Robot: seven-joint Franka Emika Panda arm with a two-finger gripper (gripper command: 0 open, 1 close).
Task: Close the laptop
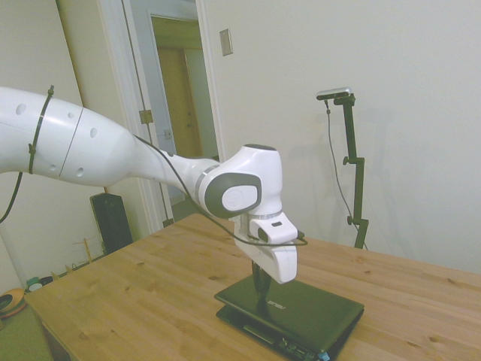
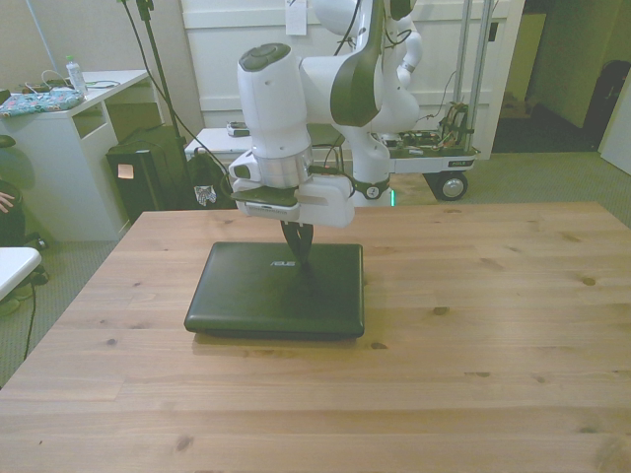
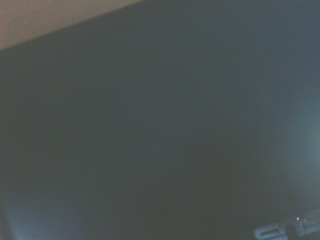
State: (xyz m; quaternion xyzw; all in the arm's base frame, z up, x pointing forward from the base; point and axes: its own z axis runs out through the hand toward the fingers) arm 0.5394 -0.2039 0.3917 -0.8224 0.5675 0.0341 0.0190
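A black laptop (image 2: 276, 288) lies flat on a wooden bench (image 2: 473, 325) with its lid slightly raised off the base. In the front view it sits toward the front view's left of the bench's middle, nearer the far edge than the near one, its glossy lid facing up with a pale logo near the far edge. In the side view the same laptop (image 1: 301, 308) rests near the bench's (image 1: 150, 293) near edge, and a thin strip of the base, with small ports and a spot of colour at one corner, shows under the lid.

A white robot arm reaches down over the laptop. Its gripper (image 2: 299, 258) points straight down, and the dark fingers (image 2: 296, 241) come together into one narrow tip that rests on, or just above, the lid close to the logo. They look pressed together with nothing between them. In the side view the gripper (image 1: 259, 292) meets the lid near the logo, the fingers partly hidden behind the white wrist housing.

The wrist view is blurred and almost filled by the dark lid (image 3: 165, 140), with part of the logo at one corner and a wedge of bare wood (image 3: 45, 20) at another.

No container is on the bench.
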